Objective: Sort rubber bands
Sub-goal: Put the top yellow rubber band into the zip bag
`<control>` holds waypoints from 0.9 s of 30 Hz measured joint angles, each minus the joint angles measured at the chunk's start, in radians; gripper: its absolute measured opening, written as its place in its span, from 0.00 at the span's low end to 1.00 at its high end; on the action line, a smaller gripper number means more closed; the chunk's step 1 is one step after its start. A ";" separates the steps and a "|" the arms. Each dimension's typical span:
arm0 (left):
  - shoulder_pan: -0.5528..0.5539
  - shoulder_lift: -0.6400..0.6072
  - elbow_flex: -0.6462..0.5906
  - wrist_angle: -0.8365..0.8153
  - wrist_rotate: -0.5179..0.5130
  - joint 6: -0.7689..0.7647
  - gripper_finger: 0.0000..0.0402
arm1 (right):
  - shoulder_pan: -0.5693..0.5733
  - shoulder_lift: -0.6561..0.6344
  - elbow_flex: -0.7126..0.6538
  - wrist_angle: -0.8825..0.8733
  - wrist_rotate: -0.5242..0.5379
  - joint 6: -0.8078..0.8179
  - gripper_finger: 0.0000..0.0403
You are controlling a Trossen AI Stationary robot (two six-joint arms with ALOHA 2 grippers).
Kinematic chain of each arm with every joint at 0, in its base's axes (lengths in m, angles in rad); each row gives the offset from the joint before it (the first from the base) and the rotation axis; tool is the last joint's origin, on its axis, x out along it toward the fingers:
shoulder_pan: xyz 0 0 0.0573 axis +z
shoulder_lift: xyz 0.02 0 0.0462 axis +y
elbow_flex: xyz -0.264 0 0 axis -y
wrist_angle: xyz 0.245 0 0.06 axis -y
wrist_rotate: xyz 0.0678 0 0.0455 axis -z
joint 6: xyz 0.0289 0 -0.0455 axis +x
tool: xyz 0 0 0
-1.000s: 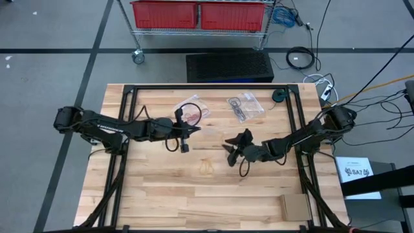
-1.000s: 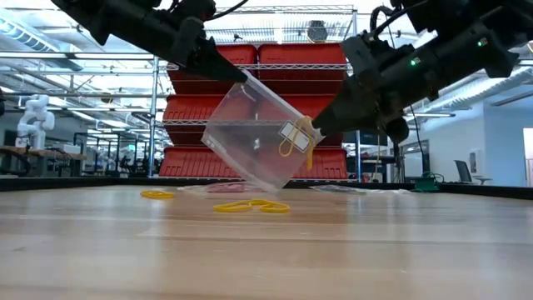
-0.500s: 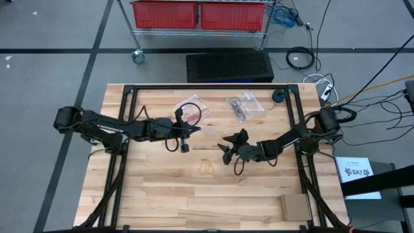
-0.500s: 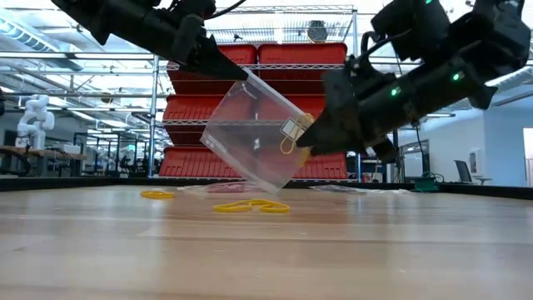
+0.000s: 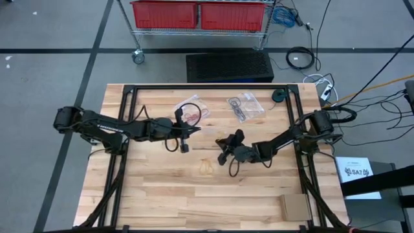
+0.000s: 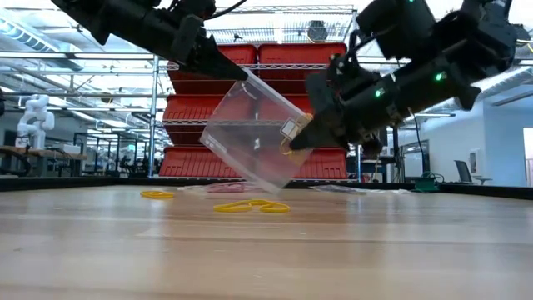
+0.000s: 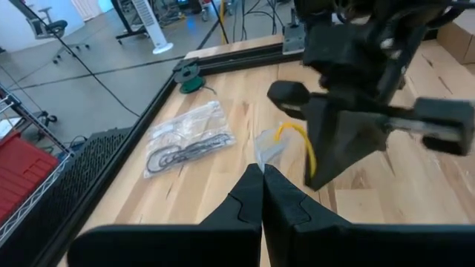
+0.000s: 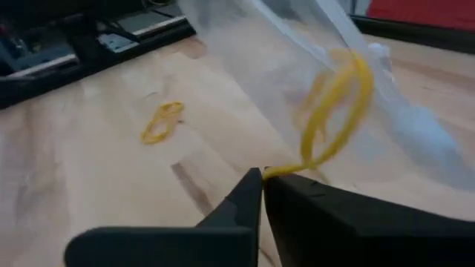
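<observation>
My left gripper (image 6: 240, 75) is shut on a clear plastic bag (image 6: 254, 133) that hangs above the table's middle. My right gripper (image 6: 293, 144) is at the bag's right side, shut on a yellow rubber band (image 8: 335, 104). The same rubber band (image 7: 303, 142) shows in the left wrist view, beside the right gripper (image 7: 320, 174). Two more yellow rubber bands (image 6: 250, 206) lie flat on the wood under the bag, and another (image 6: 156, 195) lies to the left. In the high view my left gripper (image 5: 193, 129) and right gripper (image 5: 221, 147) stand close together. My left gripper pinches the bag's upper corner (image 6: 246, 80) between its two shut fingers, slanting down from the table's left. The bag hangs tilted below the fingers, clear of the table. My right gripper pinches the yellow band's lower end (image 8: 276, 170) at its fingertips (image 8: 252, 185), coming nearly level from the table's right. The loop stands up from the tips against the bag's film (image 8: 393, 111), clear of the table.
Two filled clear bags lie at the far side: one with red bands (image 5: 193, 112), one with black bands (image 5: 246, 106). A dark green roll (image 5: 279, 96) sits at the far right, a brown card (image 5: 294, 207) near the front right corner. Black frame rails (image 5: 123, 162) run along the table's sides.
My right gripper has gone toward the table's left and a little down, closer to the hanging bag. Its fingers stood spread and have shut on the yellow band. My left gripper and the bag have kept still.
</observation>
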 joint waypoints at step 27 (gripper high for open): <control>-0.002 0.000 0.000 -0.021 0.131 0.000 0.00 | 0.053 -0.094 0.678 -1.060 0.067 -0.257 0.00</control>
